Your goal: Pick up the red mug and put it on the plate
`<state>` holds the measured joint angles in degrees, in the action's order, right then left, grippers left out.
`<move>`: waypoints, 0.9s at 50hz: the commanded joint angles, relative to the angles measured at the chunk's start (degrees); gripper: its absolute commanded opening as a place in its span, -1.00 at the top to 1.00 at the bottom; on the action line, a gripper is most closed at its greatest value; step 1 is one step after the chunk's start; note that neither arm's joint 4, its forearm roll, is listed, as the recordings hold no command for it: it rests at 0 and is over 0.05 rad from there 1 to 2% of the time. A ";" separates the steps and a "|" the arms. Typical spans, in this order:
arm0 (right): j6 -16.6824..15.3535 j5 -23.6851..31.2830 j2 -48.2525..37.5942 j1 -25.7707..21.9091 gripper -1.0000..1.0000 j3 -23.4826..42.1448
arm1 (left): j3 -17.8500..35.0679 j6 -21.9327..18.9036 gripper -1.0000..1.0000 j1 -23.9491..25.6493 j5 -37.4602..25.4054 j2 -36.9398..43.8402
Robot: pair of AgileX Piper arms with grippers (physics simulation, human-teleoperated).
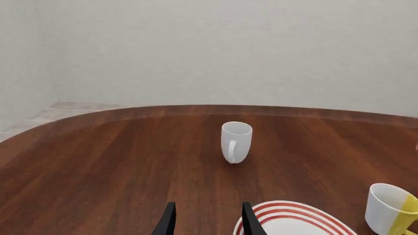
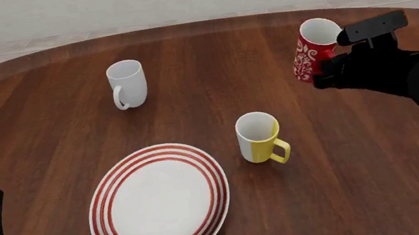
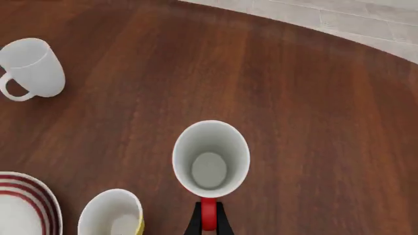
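Your right gripper (image 3: 207, 223) is clamped on the red handle of the tall red ceramic mug with white floral swirls (image 2: 312, 49), its two black fingers (image 3: 194, 224) pressed against either side of that handle. The red mug tilts slightly away from the gripper; the front view does not settle whether its base touches the round dark wooden table (image 2: 380, 180). From above, the mug shows a plain white interior and a thin rim.

You have three mugs and one plate in play. The yellow-and-white ceramic mug (image 2: 259, 136) stands upright near the red mug, nearer you and to the left of your right gripper, its yellow handle turned to the right and partly toward you. The large round white plate with concentric red rings (image 2: 160, 204) lies flat further left again, just beside the yellow-and-white mug and well apart from the red one. The plain white ceramic mug (image 2: 127, 83) stands upright far to the left of your right gripper, beyond the plate.

Your left gripper (image 1: 207, 219) hangs with its black fingers (image 1: 168, 220) spread apart and nothing between them, the plate's ringed rim just beside one fingertip and the plain white mug straight ahead, well apart.
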<state>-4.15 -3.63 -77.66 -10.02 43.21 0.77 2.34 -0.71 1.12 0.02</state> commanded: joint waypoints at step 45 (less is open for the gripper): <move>1.98 6.90 5.56 -23.31 1.00 5.87 | 0.20 0.15 -1.00 -0.25 0.01 -0.01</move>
<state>-3.00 3.16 -71.68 -29.00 48.09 0.82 2.47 -0.91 1.28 0.02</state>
